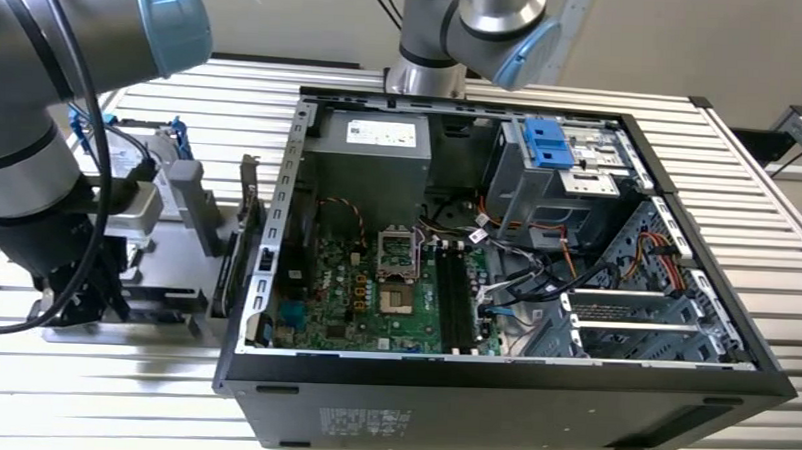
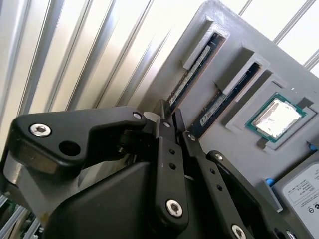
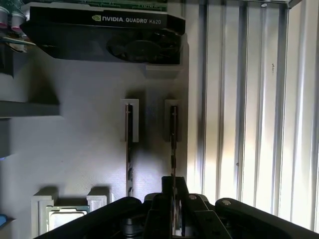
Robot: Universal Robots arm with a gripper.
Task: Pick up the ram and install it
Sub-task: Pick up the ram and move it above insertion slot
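The ram (image 3: 173, 142) is a thin stick standing on edge in a slot of a grey holder plate (image 3: 79, 149); it appears as a long narrow board (image 2: 192, 74) in the second wrist view. My gripper (image 3: 173, 193) straddles its near end, one black finger pressed on each side, with the stick still seated in the slot. The fingertips (image 2: 162, 110) meet at the stick's end. A second stick (image 3: 128, 144) stands in the neighbouring slot. In the exterior view my arm hangs over the holder (image 1: 145, 306) to the left of the open computer case, whose black memory slots (image 1: 455, 297) lie on the motherboard.
On the same holder sit a black graphics card (image 3: 104, 35), a square silver processor (image 2: 276, 119) and a silver hard drive (image 2: 304, 191). The case (image 1: 502, 389) holds loose cables, a power supply (image 1: 370, 154) and a blue-bracketed drive cage (image 1: 558, 150). Ribbed metal table (image 1: 74, 414) lies all around.
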